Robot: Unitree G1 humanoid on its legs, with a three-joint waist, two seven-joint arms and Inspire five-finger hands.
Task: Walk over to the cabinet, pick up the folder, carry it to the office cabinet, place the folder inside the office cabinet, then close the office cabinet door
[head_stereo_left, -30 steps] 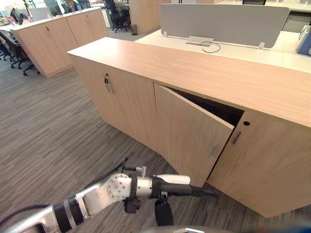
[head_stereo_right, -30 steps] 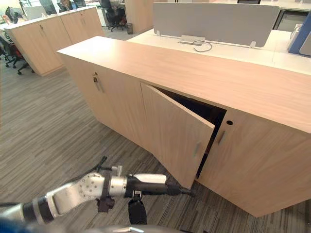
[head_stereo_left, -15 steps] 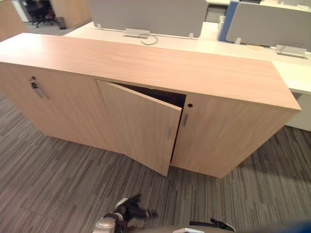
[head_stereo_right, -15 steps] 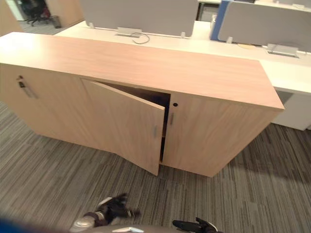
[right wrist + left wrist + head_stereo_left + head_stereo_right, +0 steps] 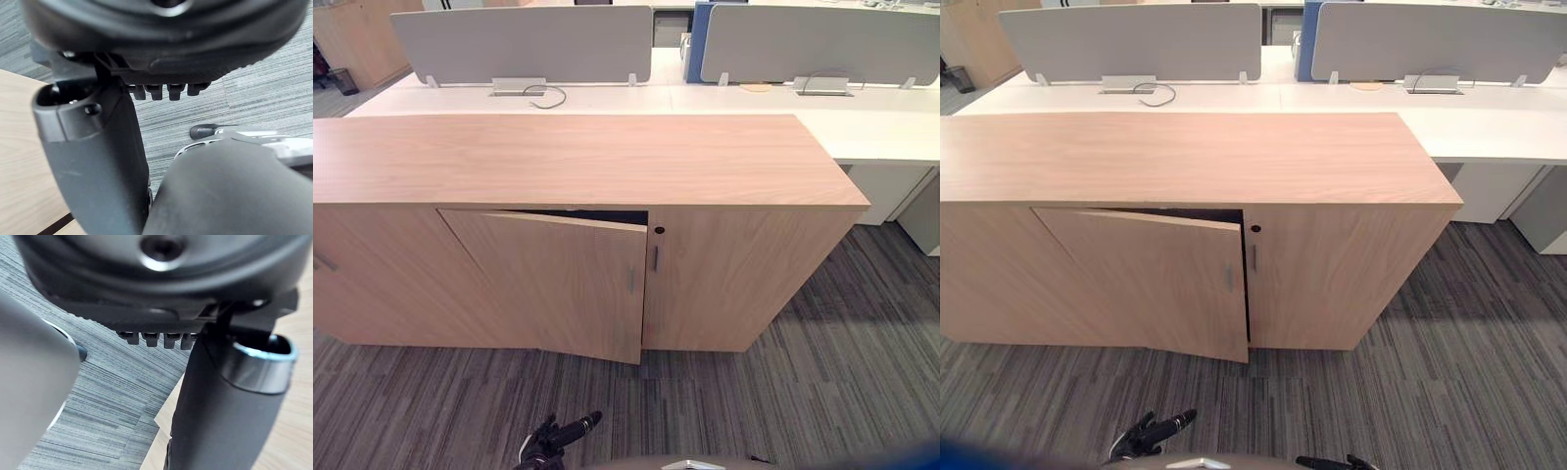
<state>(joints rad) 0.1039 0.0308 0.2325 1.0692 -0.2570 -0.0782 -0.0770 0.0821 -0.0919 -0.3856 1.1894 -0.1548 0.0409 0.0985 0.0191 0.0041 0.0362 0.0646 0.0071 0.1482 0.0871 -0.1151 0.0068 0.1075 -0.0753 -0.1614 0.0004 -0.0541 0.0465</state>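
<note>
Floor: grey carpet [image 5: 822, 392].
Office cabinet [image 5: 578, 162]: door [image 5: 558, 289] ajar.
Left hand [image 5: 558, 434]: fingers straight, empty.
Right hand [image 5: 93, 147]: fingers straight, empty.
Pending: shutting door.

We get bright, even overhead office light, no hard sun. The long light-wood office cabinet [image 5: 578, 157] has a top lit flat w/ a pale sheen, no harsh glare. The white desk surface [image 5: 891, 132] behind it runs almost washed out. Darkest spot: the black gap [image 5: 607, 216] behind the ajar wooden cabinet door [image 5: 558, 289]. A soft shadow lies on the grey striped carpet [image 5: 822, 392] by the cabinet's base & right end. In the left wrist view the dark left hand [image 5: 225, 421] reads near-black, w/ a bright glint on its metal ring.
</note>
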